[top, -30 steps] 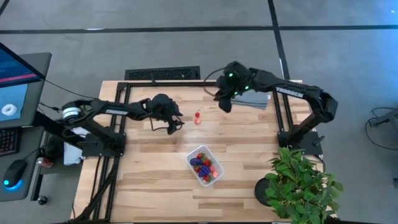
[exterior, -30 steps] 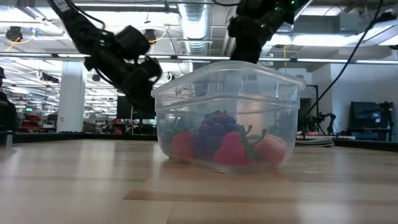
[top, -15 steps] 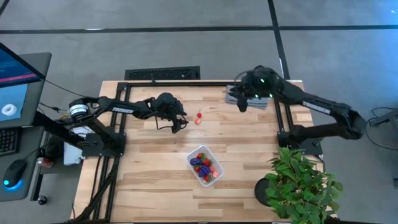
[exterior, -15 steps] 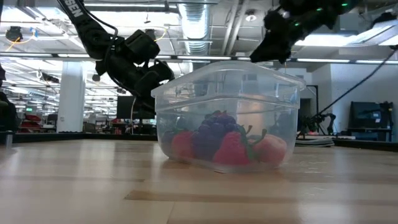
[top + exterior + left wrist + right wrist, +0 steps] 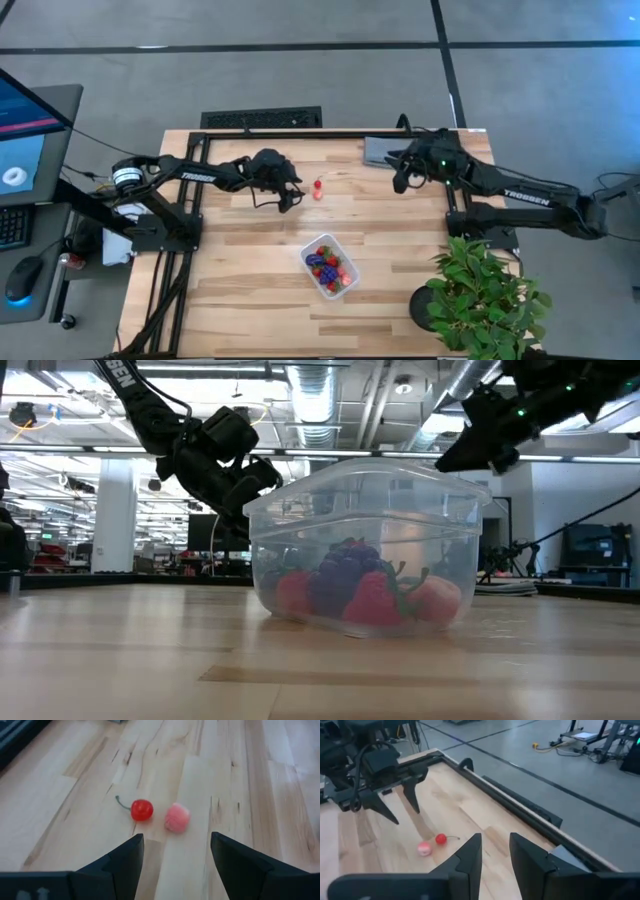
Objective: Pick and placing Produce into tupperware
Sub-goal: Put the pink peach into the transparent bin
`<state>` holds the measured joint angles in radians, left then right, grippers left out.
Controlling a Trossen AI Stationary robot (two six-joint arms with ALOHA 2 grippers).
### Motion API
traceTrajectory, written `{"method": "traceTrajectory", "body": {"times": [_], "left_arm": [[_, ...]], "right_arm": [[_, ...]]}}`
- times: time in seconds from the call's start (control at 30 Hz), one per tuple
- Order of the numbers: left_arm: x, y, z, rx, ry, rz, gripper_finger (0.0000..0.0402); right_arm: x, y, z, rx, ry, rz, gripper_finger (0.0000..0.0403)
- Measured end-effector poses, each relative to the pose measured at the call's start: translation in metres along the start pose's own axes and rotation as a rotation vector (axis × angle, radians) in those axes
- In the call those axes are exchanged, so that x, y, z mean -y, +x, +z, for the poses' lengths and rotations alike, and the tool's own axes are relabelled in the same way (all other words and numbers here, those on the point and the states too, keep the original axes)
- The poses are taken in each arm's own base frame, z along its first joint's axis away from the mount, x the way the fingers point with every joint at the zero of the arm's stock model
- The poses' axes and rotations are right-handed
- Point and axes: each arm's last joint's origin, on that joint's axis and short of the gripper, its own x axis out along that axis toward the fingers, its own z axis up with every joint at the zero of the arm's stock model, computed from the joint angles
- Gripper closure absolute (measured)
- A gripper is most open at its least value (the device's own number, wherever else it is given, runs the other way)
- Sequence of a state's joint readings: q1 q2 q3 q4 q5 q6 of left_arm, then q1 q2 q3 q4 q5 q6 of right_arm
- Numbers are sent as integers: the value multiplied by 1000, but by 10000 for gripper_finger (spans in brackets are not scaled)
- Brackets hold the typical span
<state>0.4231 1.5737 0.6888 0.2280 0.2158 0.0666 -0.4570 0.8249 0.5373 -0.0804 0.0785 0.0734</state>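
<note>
Reviewing the high view: the left gripper (image 5: 289, 199), fingers spread and empty, has edged nearer the two loose pieces (image 5: 318, 189) on the far table, while the right gripper (image 5: 400, 183) has swung away to the far right, by the grey cloth (image 5: 383, 150). The tupperware (image 5: 331, 266) sits centre, part filled.

Left wrist view: cherry (image 5: 141, 810) and pink piece (image 5: 177, 817) lie just beside each other, ahead of the spread fingers (image 5: 126, 862).

Right wrist view: right gripper partly closed, empty. Judgement: the left arm takes the next pick.

One tupperware (image 5: 331, 266), two loose fruit pieces (image 5: 177, 817), one plant (image 5: 485, 290), two arms (image 5: 190, 172).
</note>
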Motion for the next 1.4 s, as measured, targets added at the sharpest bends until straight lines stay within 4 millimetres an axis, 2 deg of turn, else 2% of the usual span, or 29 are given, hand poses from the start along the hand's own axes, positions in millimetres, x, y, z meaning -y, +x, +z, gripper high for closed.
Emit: {"method": "traceTrajectory", "body": {"times": [0.13, 0.47, 0.7, 0.9, 1.1, 1.4], "left_arm": [[4, 1, 6, 4, 23, 2, 181], [8, 41, 12, -115, 21, -44, 181], [5, 55, 22, -154, 34, -30, 181], [7, 68, 21, -221, 41, -30, 181], [7, 75, 20, -252, 6, -10, 181], [7, 76, 20, -261, -22, 32, 181]], "right_arm": [[-3, 1, -7, -9, 8, 10, 281], [-6, -1, -8, 11, 15, -11, 281], [-11, -3, -8, 11, 14, 16, 281], [-11, -3, -10, -8, 13, 13, 281], [-10, -2, -10, -6, 15, 5, 281], [-8, -2, -10, -13, 8, -5, 281]]}}
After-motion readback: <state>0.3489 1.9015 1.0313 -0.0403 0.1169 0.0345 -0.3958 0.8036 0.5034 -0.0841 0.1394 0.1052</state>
